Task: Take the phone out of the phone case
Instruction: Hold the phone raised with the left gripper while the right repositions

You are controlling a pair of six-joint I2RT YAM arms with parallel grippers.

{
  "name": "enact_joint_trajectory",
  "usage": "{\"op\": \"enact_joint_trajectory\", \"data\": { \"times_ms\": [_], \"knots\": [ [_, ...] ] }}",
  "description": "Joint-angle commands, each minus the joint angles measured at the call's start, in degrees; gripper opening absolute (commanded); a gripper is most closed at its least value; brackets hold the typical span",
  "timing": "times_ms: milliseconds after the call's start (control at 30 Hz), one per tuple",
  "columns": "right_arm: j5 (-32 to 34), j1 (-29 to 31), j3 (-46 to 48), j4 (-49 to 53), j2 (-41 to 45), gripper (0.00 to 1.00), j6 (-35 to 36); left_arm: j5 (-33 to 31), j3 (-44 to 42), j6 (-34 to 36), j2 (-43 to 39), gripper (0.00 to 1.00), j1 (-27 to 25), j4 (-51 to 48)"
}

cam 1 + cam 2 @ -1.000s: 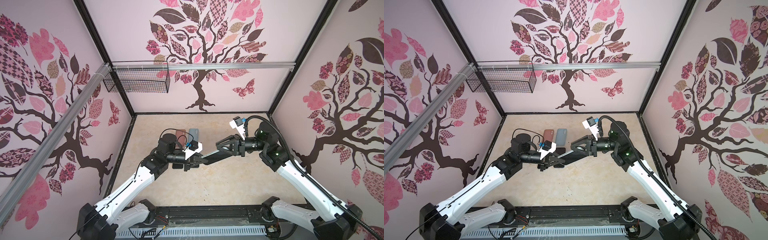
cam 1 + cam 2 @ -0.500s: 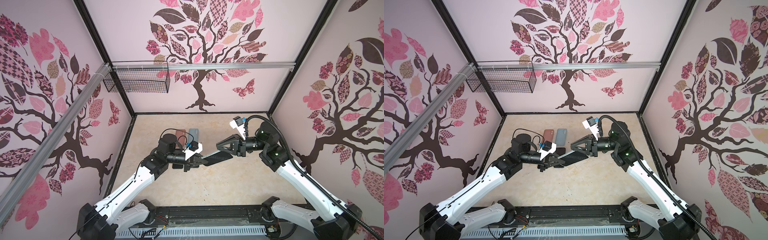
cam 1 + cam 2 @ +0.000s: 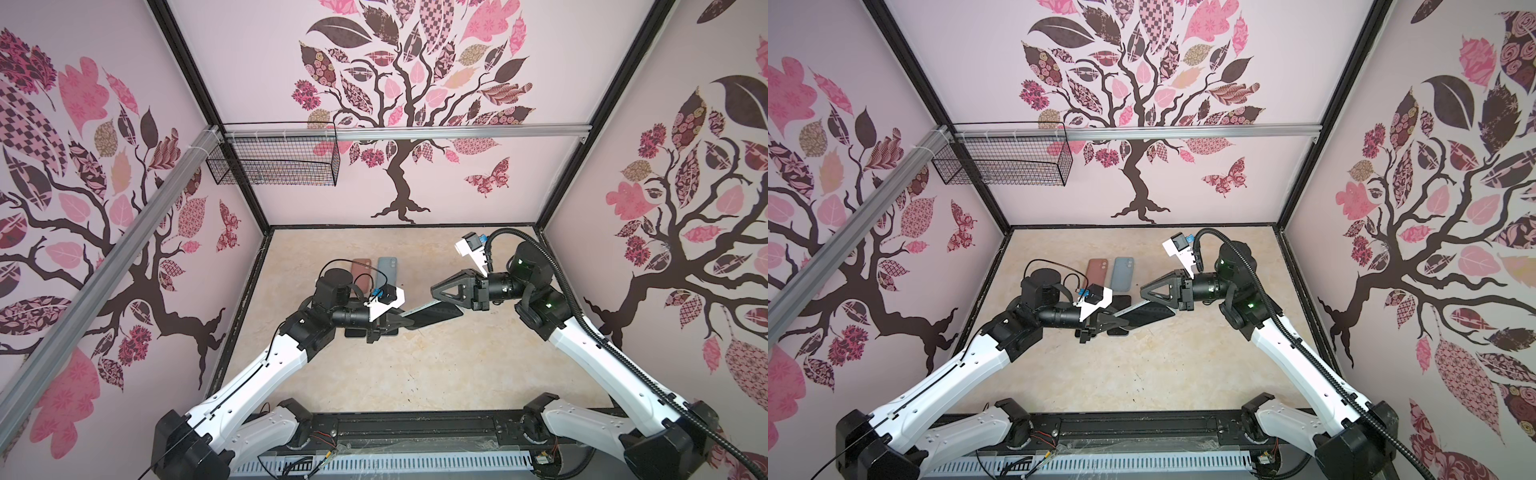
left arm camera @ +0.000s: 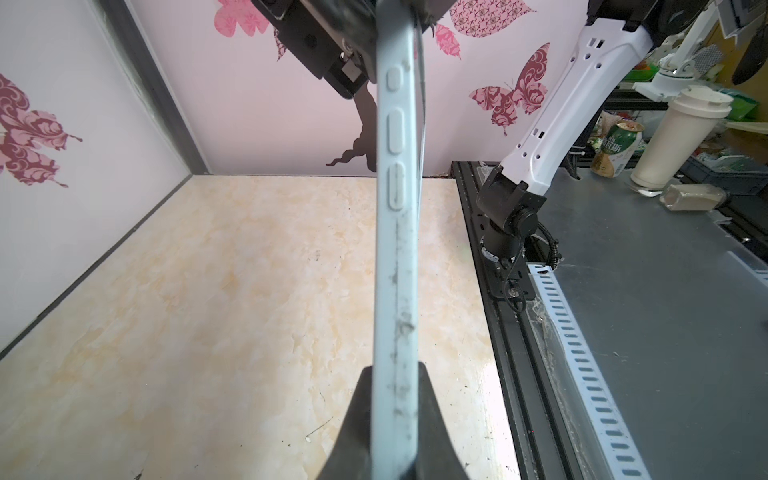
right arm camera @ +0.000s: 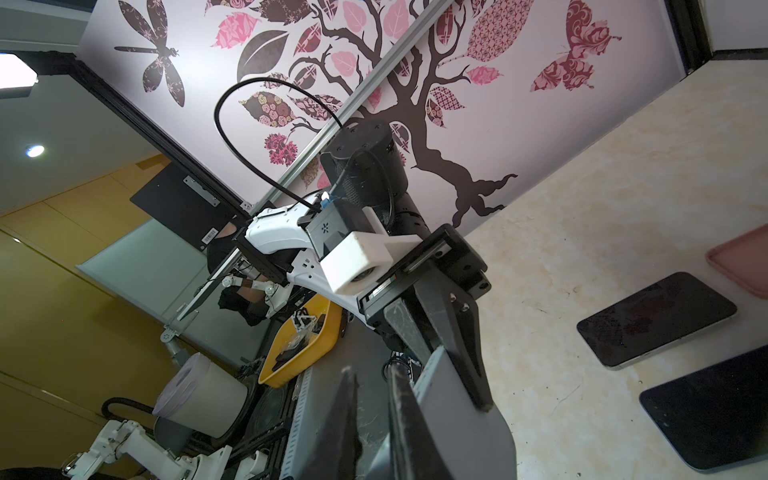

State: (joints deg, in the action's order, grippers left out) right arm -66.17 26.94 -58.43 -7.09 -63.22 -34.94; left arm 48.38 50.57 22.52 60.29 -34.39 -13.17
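The phone (image 3: 436,314) shows its dark screen in both top views and sits in a pale grey-blue phone case (image 4: 395,249), held above the table between the two arms. My left gripper (image 4: 395,370) is shut on the near end, one finger on each face. The case's far end runs in among the black parts of my right gripper (image 3: 433,287). In the right wrist view the right gripper (image 5: 371,368) has a narrow slit between its tips. The case (image 5: 457,415) lies along one finger, and a grey sliver shows between the fingers near their base.
A reddish empty case (image 3: 361,270) and a grey-blue one (image 3: 388,268) lie behind the left arm. Two bare dark phones (image 5: 656,320) (image 5: 706,415) lie on the table below the grippers. A wire basket (image 3: 274,164) hangs on the back wall. A black rail (image 3: 415,428) runs along the front.
My right gripper's fingers have closed to a narrow slit at the phone's far end. The phone showed a broad dark face and still does. The left arm has stayed put.
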Motion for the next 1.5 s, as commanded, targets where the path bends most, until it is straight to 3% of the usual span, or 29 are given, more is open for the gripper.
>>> {"op": "enact_joint_trajectory", "data": {
  "times_ms": [0,533,800,1000,1133,1200,1467],
  "knots": [
    [3.41,0.24,2.11,4.93,-1.94,0.0,-5.71,-5.62,6.23,6.19,-2.76,0.0,0.16,7.65],
    [5.26,0.26,5.87,0.11,-3.57,0.0,-12.76,-6.28,8.31,13.31,-4.57,0.0,-0.21,5.57],
    [6.89,0.27,7.62,0.75,-3.67,0.0,-12.87,-8.46,9.06,15.5,-4.75,0.0,-0.47,4.68],
    [12.32,0.22,7.05,0.77,-2.7,0.0,-12.54,-6.46,8.24,14.95,-5.33,0.0,-0.64,4.39],
    [19.5,-1.06,5.21,1.14,-2.27,0.0,-11.76,-4.75,5.98,13.76,-6.79,0.0,-0.78,4.07],
    [23.3,-2.85,4.72,1.47,-1.29,0.07,-10.84,-4.75,4.75,12.57,-7.92,0.0,-0.77,3.96],
    [37.52,-5.58,5.43,7.16,7.63,0.76,2.58,-11.41,-2.94,-2.89,-12.89,0.0,-0.69,13.82]
  ]
}}
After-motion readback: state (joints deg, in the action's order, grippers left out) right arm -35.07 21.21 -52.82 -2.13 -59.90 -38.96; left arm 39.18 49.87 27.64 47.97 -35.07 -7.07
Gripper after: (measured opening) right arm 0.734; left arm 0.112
